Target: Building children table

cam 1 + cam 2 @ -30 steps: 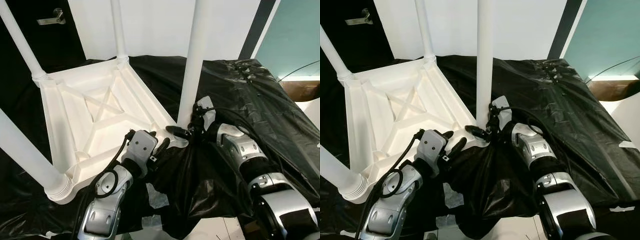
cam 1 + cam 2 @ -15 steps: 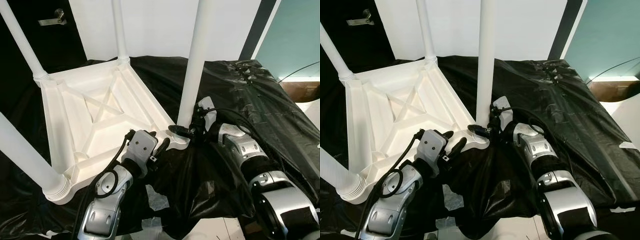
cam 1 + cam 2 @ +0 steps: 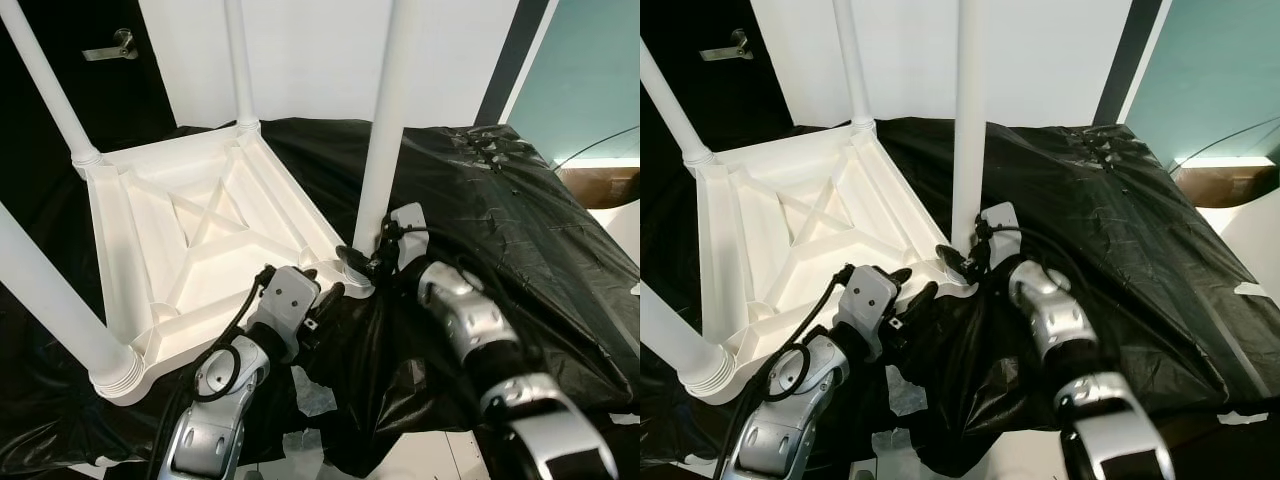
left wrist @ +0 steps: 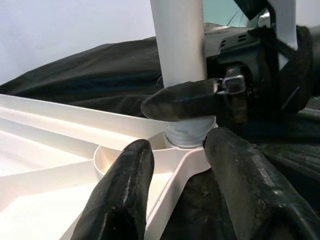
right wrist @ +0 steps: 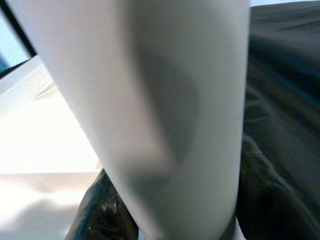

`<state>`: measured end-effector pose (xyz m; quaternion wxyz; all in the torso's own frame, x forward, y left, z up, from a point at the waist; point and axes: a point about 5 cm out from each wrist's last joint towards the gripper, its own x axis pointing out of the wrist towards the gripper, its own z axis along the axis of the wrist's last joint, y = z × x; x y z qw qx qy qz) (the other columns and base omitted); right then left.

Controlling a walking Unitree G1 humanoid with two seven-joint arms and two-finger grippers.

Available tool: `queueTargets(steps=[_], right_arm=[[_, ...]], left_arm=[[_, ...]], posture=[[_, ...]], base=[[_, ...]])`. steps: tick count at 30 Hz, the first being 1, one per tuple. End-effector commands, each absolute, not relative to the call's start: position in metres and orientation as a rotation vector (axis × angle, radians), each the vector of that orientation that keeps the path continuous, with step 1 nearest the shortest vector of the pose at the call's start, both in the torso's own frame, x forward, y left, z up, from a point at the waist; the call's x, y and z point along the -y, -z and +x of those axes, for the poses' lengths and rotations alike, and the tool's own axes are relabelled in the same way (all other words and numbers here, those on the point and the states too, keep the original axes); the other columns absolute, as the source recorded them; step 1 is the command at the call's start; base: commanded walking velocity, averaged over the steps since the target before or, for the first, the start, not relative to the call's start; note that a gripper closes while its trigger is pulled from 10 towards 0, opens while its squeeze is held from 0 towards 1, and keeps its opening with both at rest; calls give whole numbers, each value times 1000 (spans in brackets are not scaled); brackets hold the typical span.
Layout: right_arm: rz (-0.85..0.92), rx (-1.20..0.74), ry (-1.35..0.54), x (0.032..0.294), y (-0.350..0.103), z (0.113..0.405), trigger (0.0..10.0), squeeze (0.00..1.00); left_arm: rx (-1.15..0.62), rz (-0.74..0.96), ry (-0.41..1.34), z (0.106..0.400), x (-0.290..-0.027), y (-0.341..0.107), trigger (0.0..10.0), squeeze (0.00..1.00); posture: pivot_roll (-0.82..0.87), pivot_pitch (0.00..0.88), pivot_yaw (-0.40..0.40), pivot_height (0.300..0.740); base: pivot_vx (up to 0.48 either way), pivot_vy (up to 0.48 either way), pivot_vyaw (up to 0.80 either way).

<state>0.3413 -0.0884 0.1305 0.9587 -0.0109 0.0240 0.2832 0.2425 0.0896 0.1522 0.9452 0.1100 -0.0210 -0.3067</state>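
Right end effector (image 3: 362, 262) stays clamped on the straightened table leg (image 3: 385, 120).

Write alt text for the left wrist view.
The right hand grips the base of a white table leg where it meets the corner of the upturned white table. The left hand is open around that corner's edge, with black sheeting behind.

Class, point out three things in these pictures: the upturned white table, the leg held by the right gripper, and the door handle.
upturned white table (image 3: 190, 240), left eye view, ribbed underside.
leg (image 3: 385, 120), left eye view, mid shaft.
right gripper (image 3: 362, 262), left eye view, at leg's base.
door handle (image 3: 108, 48), left eye view, lever.
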Motion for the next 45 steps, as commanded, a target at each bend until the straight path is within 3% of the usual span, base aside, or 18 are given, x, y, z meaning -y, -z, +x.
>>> queueTargets(steps=[1, 5, 21, 22, 31, 38, 45], right_arm=[[-12, -140, -498, 92, -111, 335, 10000, 0], [43, -151, -312, 89, -106, 326, 10000, 0], [74, -98, -256, 85, -117, 317, 10000, 0], [83, -88, -257, 86, -120, 317, 10000, 1000], [69, -47, -337, 98, -132, 318, 10000, 1000], [60, -49, -517, 114, -137, 322, 10000, 1000], [-66, -64, -773, 115, -145, 343, 10000, 1000]], left_arm=[[25, 224, 574, 242, -92, -148, 10000, 0], [20, 222, 573, 241, -91, -146, 10000, 0], [18, 225, 581, 241, -91, -147, 10000, 0], [18, 225, 580, 241, -92, -147, 10000, 0], [17, 229, 570, 240, -95, -147, 10000, 0], [17, 231, 564, 240, -96, -147, 10000, 0], [15, 239, 565, 240, -98, -147, 10000, 0]], posture=[[117, 31, -48, 740], [118, 34, -54, 740], [107, 43, -42, 740], [109, 45, -43, 740], [115, 46, -48, 740], [117, 46, -50, 740], [125, 37, -50, 740]], base=[[0, 0, 0], [0, 0, 0], [0, 0, 0], [0, 0, 0], [0, 0, 0], [0, 0, 0], [0, 0, 0]])
